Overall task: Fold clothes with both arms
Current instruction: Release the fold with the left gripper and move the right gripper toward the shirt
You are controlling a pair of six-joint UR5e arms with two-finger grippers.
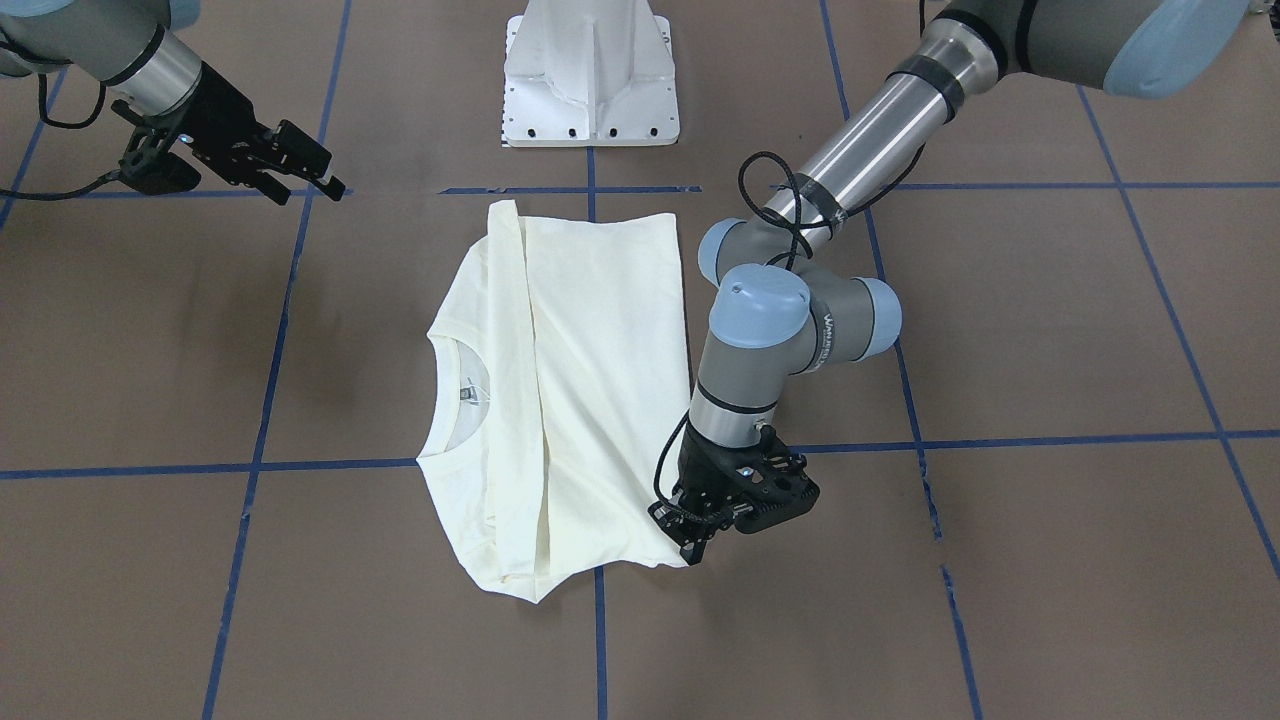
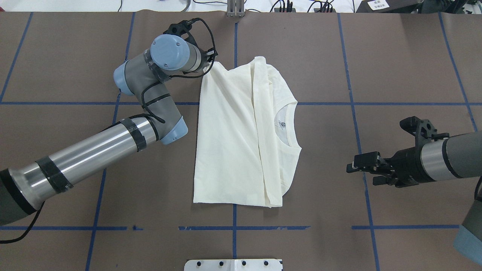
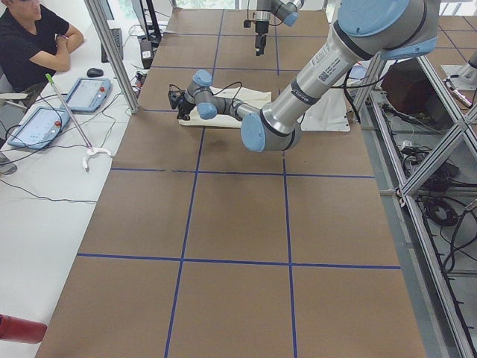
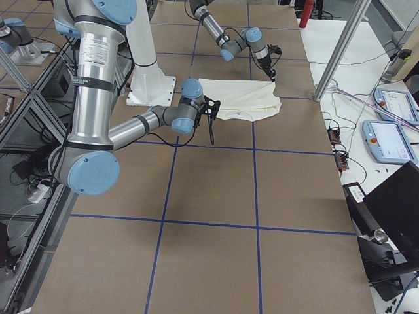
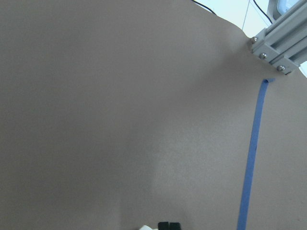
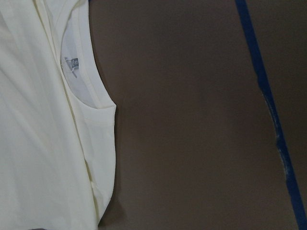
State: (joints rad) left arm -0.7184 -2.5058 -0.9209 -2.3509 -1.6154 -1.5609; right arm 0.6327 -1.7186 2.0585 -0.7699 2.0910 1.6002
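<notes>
The cream T-shirt (image 2: 233, 143) lies flat mid-table, plain side up, sleeves folded in, its collar (image 2: 288, 128) toward my right arm. It also shows in the front view (image 1: 590, 380) and the right wrist view (image 6: 38, 143). My left gripper (image 1: 690, 548) points down at the hem corner farthest from my base and looks shut on it; that corner is drawn up toward the gripper (image 2: 209, 63). In the left wrist view the fingertips (image 5: 168, 225) are together, with a bit of white cloth beside them. My right gripper (image 2: 352, 168) is open and empty, hovering to the right of the shirt.
The white pedestal base (image 1: 590, 80) stands at the near table edge. Blue tape lines (image 2: 233, 227) grid the brown table. An aluminium frame post (image 5: 280, 45) stands at the far edge. An operator (image 3: 33, 41) sits beyond the far side by tablets (image 3: 86, 93).
</notes>
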